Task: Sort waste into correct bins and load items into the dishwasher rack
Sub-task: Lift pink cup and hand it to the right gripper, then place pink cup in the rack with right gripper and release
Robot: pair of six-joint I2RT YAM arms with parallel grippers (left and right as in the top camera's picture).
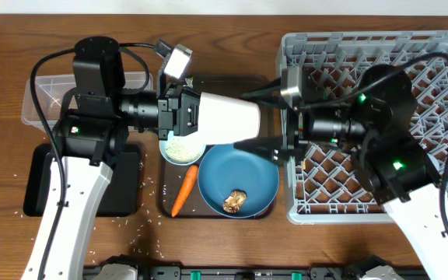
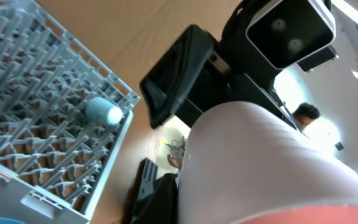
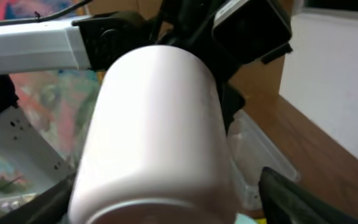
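One pink cup [image 1: 230,118] in left end effector [image 1: 195,118]

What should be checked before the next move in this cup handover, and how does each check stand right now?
1. Left hand grips the pink cup: ok, it is shut on the cup, which is held sideways above the table.
2. Right hand open wide enough: ok, its fingers stand either side of the cup's free end.
3. Right fingers touching the cup: cannot tell.
4. Room in the dishwasher rack: ok, many pegs are bare; a light-blue cup sits in it.
5. Waste sorted: not ok, a brown lump lies on the blue plate, with a carrot beside it.
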